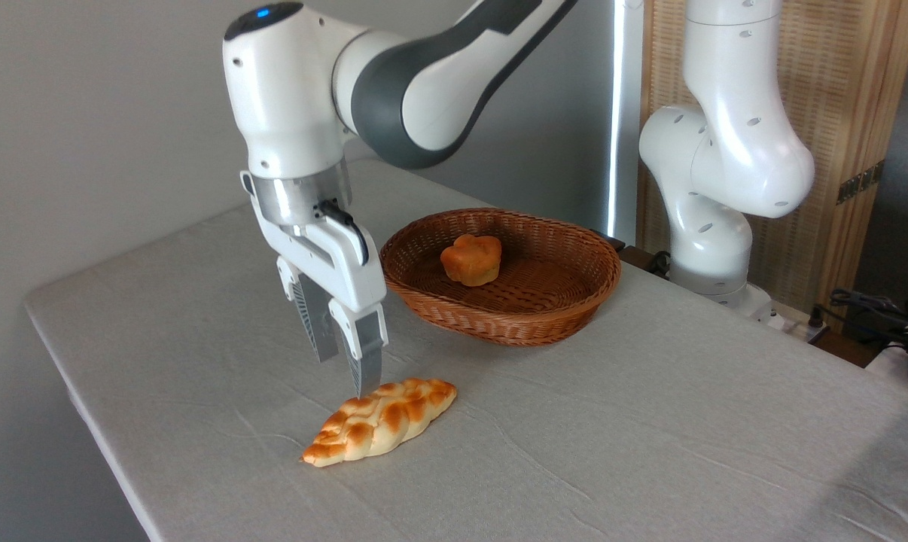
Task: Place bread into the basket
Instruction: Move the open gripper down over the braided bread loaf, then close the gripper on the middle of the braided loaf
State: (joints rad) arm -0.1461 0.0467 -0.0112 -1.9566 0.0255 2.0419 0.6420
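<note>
While the pincer (346, 373) hangs over the bench (650, 436), fingers pointing down, its jaws stand fully apart with nothing between them: released, not grasping. Front fingertip (365, 376) sits right at the far upper edge of the bread (382, 420); contact or a hair above, can't tell from this angle.

Bread: elongated braided loaf, pointed ends, pale yellow with golden-brown toasted patches. Lies flat on the bench cloth, diagonal, one tip toward the near-left, the other toward the upper right. Outside the basket (499, 316), near it, on its front-left side, not touching.

Basket: shallow oval, reddish-brown woven wicker, thick rim. Sits further back on the bench, just right of the pincer body. Holds one small orange-brown flower-shaped bun (471, 259), left of centre on the basket floor. Rest of the basket floor is bare wicker, mostly to the right of the bun.

Edges and room: bench left edge runs diagonally from the back left to the front; loaf is closer to that edge than the basket is, but still well inside. Cloth is lightly wrinkled. Open bench surface in front of and to the right of the loaf, and between loaf and basket. Arm base (714, 248) stands at the far right behind the basket; cables (876, 312) past the right bench edge.
</note>
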